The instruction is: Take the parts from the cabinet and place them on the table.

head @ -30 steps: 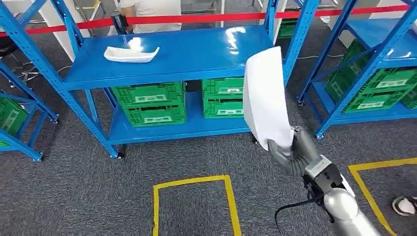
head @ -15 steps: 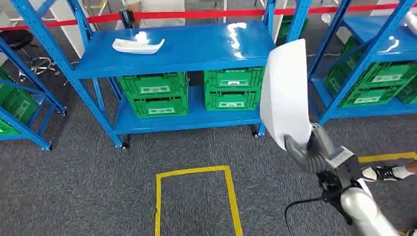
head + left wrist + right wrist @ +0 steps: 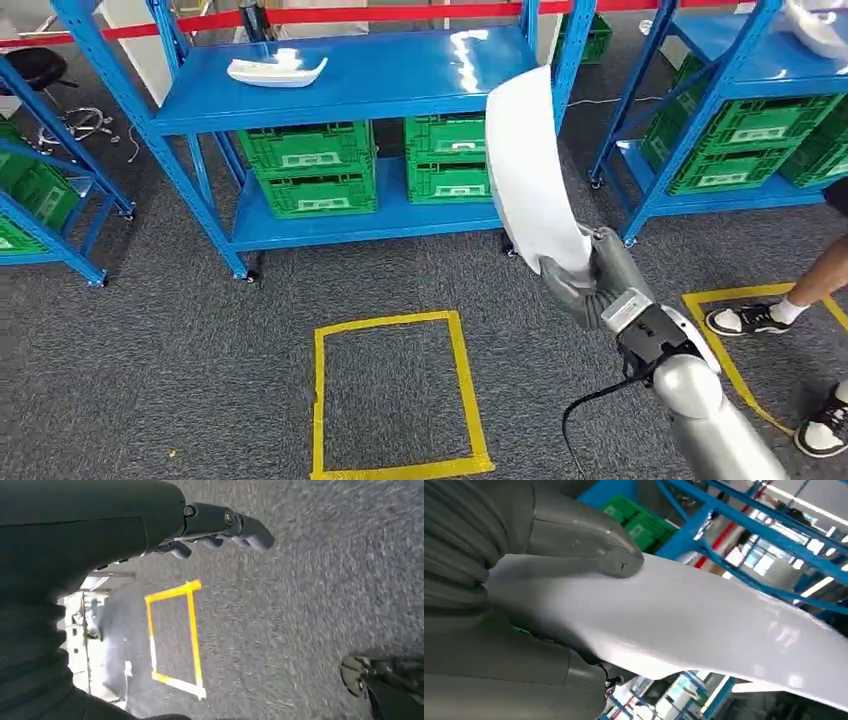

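Right hand [image 3: 590,285] clamped on the lower end of a long white part [image 3: 530,180], centre-right of the frame, upright and slightly tilted. Left hand [image 3: 215,527] hanging over carpet, fingers loosely curled, holding nothing. Smooth, glossy, gently curved shell; likely slippery under the thumb. Held by one end, so could pivot, slide out, or clip the blue rack [image 3: 350,85] behind. Second white part [image 3: 277,70] upper left on the shelf.

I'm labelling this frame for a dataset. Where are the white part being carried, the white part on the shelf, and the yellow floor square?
carried white part [image 3: 530,170], head view, middle of its broad face
white part on the shelf [image 3: 276,70], head view, its centre
yellow floor square [image 3: 317,400], head view, left strip of tape
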Available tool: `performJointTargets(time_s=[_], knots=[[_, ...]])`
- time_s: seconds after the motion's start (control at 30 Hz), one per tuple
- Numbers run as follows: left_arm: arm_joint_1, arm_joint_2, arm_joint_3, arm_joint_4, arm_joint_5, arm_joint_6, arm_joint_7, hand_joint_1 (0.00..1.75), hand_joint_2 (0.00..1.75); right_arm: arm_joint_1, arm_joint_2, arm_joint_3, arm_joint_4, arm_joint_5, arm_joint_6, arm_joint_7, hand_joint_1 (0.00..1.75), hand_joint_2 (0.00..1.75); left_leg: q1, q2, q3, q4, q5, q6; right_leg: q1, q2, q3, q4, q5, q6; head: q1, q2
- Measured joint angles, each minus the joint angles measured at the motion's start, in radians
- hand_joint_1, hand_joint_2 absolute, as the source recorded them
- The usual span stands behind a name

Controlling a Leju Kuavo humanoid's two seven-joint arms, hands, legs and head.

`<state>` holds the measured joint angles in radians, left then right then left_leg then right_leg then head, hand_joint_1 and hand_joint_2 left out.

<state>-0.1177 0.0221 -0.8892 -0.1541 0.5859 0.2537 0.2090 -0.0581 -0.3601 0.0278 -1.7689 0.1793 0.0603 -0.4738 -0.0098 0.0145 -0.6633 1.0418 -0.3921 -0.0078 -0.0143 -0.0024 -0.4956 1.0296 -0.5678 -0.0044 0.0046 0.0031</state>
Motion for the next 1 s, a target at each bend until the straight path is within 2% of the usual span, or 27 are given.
performJointTargets(time_s=[0.03,0.07,0.13,0.17,0.2,0.23,0.27,0.3,0.33,0.37,0.4,0.43,0.5,0.53,0.57,0.6,0.63,0.67,0.7,0.73,0.77,0.8,0.83,0.87,0.9,0.93,1.0], knots=[[-0.001,-0.001,-0.001,0.001,-0.003,-0.001,-0.001,0.00,1.75,0.001,0.016,0.000,0.000,0.013,0.008,0.008,1.75,1.75,-0.002,-0.003,-0.005,-0.003,0.011,-0.008,-0.003,-0.003,-0.008,-0.006,0.015,-0.010,0.000,0.000],[-0.004,-0.004,-0.002,0.001,-0.005,-0.004,-0.002,0.00,1.75,0.002,0.031,0.000,-0.002,0.035,0.018,0.025,1.75,1.75,0.004,-0.009,-0.015,0.012,-0.026,-0.015,-0.005,-0.009,-0.021,-0.007,0.030,-0.019,-0.001,0.000],[-0.007,-0.010,-0.002,0.000,-0.003,-0.015,-0.002,0.00,1.75,0.010,0.059,0.000,-0.015,0.058,0.034,0.052,1.75,1.75,0.008,-0.011,-0.041,0.110,-0.156,-0.026,-0.006,-0.009,-0.050,-0.006,0.053,-0.029,-0.003,0.000],[-0.006,-0.011,-0.002,0.001,0.003,-0.016,-0.002,0.00,1.75,0.013,0.071,0.000,-0.024,0.064,0.051,0.058,1.75,1.75,0.010,-0.011,-0.051,0.175,-0.202,-0.030,-0.005,-0.009,-0.065,-0.006,0.065,-0.030,-0.002,0.000],[-0.003,-0.011,-0.002,0.001,0.010,-0.018,-0.002,0.00,1.75,0.015,0.078,0.000,-0.028,0.065,0.061,0.061,1.75,1.75,0.011,-0.011,-0.058,0.241,-0.229,-0.033,-0.004,-0.008,-0.081,-0.005,0.078,-0.029,-0.002,0.000],[0.003,-0.014,-0.002,0.001,0.020,-0.022,0.002,0.00,1.75,0.016,0.089,0.000,-0.029,0.065,0.082,0.066,1.75,1.75,0.012,-0.011,-0.054,0.292,-0.220,-0.034,-0.004,-0.008,-0.101,-0.003,0.092,-0.027,-0.003,0.000],[0.007,-0.015,-0.001,0.002,0.025,-0.027,0.013,0.00,1.75,0.017,0.091,0.000,-0.029,0.061,0.094,0.066,1.75,1.75,0.012,-0.011,-0.032,0.292,-0.178,-0.033,-0.004,-0.008,-0.116,-0.001,0.106,-0.024,-0.003,0.000],[0.012,-0.015,-0.001,0.002,0.028,-0.031,0.021,0.00,1.75,0.017,0.091,0.000,-0.029,0.056,0.098,0.064,1.75,1.75,0.013,-0.012,0.007,0.253,-0.138,-0.032,-0.004,-0.008,-0.134,0.003,0.118,-0.021,-0.002,0.000],[0.017,-0.015,-0.001,0.003,0.029,-0.035,0.028,0.00,1.75,0.017,0.091,0.000,-0.029,0.052,0.100,0.064,1.75,1.75,0.014,-0.012,0.062,0.186,-0.114,-0.029,-0.004,-0.008,-0.149,0.004,0.130,-0.018,-0.002,0.000],[0.018,-0.015,-0.002,0.003,0.029,-0.037,0.040,0.00,1.75,0.017,0.091,-0.001,-0.029,0.049,0.101,0.064,1.75,1.75,0.014,-0.014,0.133,0.096,-0.122,-0.025,-0.004,-0.008,-0.156,0.005,0.140,-0.013,-0.002,0.000],[0.018,-0.015,-0.002,0.003,0.029,-0.042,0.054,0.00,1.75,0.021,0.092,-0.004,-0.035,0.046,0.103,0.063,1.75,1.75,0.011,-0.017,0.202,0.002,-0.167,-0.021,0.000,-0.008,-0.162,0.006,0.147,-0.006,-0.003,0.000],[0.018,-0.016,-0.002,0.003,0.029,-0.045,0.062,0.00,1.75,0.021,0.093,-0.008,-0.040,0.045,0.104,0.061,1.75,1.75,0.007,-0.022,0.222,-0.052,-0.187,-0.013,-0.001,-0.012,-0.164,0.005,0.157,0.000,-0.001,0.000],[0.022,-0.016,-0.002,0.004,0.030,-0.045,0.071,0.00,1.75,0.031,0.101,-0.015,-0.054,0.055,0.103,0.064,1.75,1.75,-0.002,-0.022,0.196,-0.048,-0.171,0.001,-0.004,-0.016,-0.166,-0.011,0.186,0.013,-0.002,0.000],[0.026,-0.016,-0.002,0.005,0.032,-0.045,0.072,0.00,1.75,0.041,0.105,-0.017,-0.062,0.059,0.103,0.065,1.75,1.75,0.001,-0.019,0.187,-0.053,-0.157,0.012,-0.005,-0.015,-0.168,-0.015,0.197,0.021,-0.002,0.000],[0.029,-0.017,-0.002,0.006,0.032,-0.045,0.072,0.00,1.75,0.053,0.108,-0.019,-0.065,0.062,0.103,0.065,1.75,1.75,0.005,-0.011,0.177,-0.055,-0.143,0.022,-0.010,-0.009,-0.177,-0.003,0.171,0.025,-0.002,0.000],[0.030,-0.018,-0.002,0.006,0.033,-0.045,0.069,0.00,1.75,0.063,0.111,-0.023,-0.071,0.064,0.103,0.066,1.75,1.75,0.005,-0.011,0.165,-0.055,-0.133,0.032,-0.009,-0.006,-0.187,0.024,0.120,0.027,-0.001,0.000],[0.031,-0.017,-0.002,0.006,0.034,-0.043,0.069,0.00,1.75,0.072,0.114,-0.027,-0.078,0.064,0.103,0.065,1.75,1.75,0.004,-0.009,0.148,-0.055,-0.119,0.037,-0.009,-0.005,-0.205,0.090,0.041,0.029,0.000,0.000],[0.031,-0.017,-0.002,0.007,0.035,-0.043,0.066,0.00,1.75,0.076,0.116,-0.031,-0.083,0.065,0.104,0.065,1.75,1.75,0.001,-0.008,0.132,-0.053,-0.105,0.039,-0.008,-0.005,-0.221,0.169,-0.022,0.031,0.001,0.000],[0.031,-0.017,-0.002,0.008,0.036,-0.043,0.066,0.00,1.75,0.079,0.119,-0.033,-0.087,0.066,0.104,0.065,1.75,1.75,-0.002,-0.006,0.116,-0.051,-0.090,0.041,-0.007,-0.005,-0.232,0.244,-0.058,0.031,0.001,0.000],[0.031,-0.017,-0.002,0.008,0.037,-0.042,0.064,0.00,1.75,0.083,0.120,-0.034,-0.088,0.066,0.104,0.065,1.75,1.75,-0.003,-0.005,0.097,-0.046,-0.077,0.042,-0.005,-0.005,-0.232,0.289,-0.059,0.030,0.000,0.000],[0.031,-0.018,-0.002,0.008,0.039,-0.042,0.063,0.00,1.75,0.088,0.123,-0.035,-0.090,0.068,0.104,0.065,1.75,1.75,-0.004,-0.005,0.072,-0.040,-0.063,0.041,-0.001,-0.004,-0.216,0.310,-0.024,0.027,0.001,0.000],[0.031,-0.018,-0.002,0.008,0.039,-0.042,0.063,0.00,1.75,0.092,0.125,-0.039,-0.092,0.069,0.106,0.065,1.75,1.75,-0.004,-0.005,0.047,-0.031,-0.051,0.039,0.001,-0.004,-0.180,0.288,0.023,0.024,0.001,0.000],[0.031,-0.019,-0.002,0.008,0.039,-0.042,0.062,0.00,1.75,0.093,0.128,-0.042,-0.096,0.070,0.109,0.066,1.75,1.75,-0.004,-0.004,0.026,-0.022,-0.042,0.037,0.003,-0.004,-0.130,0.234,0.054,0.021,0.001,0.000],[0.031,-0.021,-0.002,0.008,0.039,-0.042,0.062,0.00,1.75,0.092,0.128,-0.042,-0.098,0.070,0.113,0.066,1.75,1.75,-0.004,-0.004,0.011,-0.014,-0.035,0.035,0.005,-0.004,-0.077,0.172,0.060,0.017,0.001,0.000],[0.030,-0.022,-0.002,0.008,0.039,-0.040,0.058,0.00,1.75,0.091,0.129,-0.042,-0.103,0.069,0.115,0.066,1.75,1.75,-0.005,-0.004,-0.005,-0.002,-0.025,0.029,0.010,-0.005,0.010,0.050,0.002,0.007,0.001,0.000],[0.030,-0.023,-0.002,0.008,0.042,-0.037,0.053,0.00,1.75,0.093,0.129,-0.042,-0.106,0.064,0.117,0.064,1.75,1.75,-0.008,-0.006,-0.012,0.005,-0.018,0.024,0.013,-0.005,0.052,-0.030,-0.029,0.003,0.001,0.000],[0.031,-0.025,-0.002,0.008,0.048,-0.034,0.045,0.00,1.75,0.092,0.133,-0.042,-0.106,0.052,0.121,0.060,1.75,1.75,-0.002,-0.004,-0.012,-0.006,0.006,0.011,0.018,-0.006,0.031,-0.019,-0.020,-0.009,0.000,0.000]])
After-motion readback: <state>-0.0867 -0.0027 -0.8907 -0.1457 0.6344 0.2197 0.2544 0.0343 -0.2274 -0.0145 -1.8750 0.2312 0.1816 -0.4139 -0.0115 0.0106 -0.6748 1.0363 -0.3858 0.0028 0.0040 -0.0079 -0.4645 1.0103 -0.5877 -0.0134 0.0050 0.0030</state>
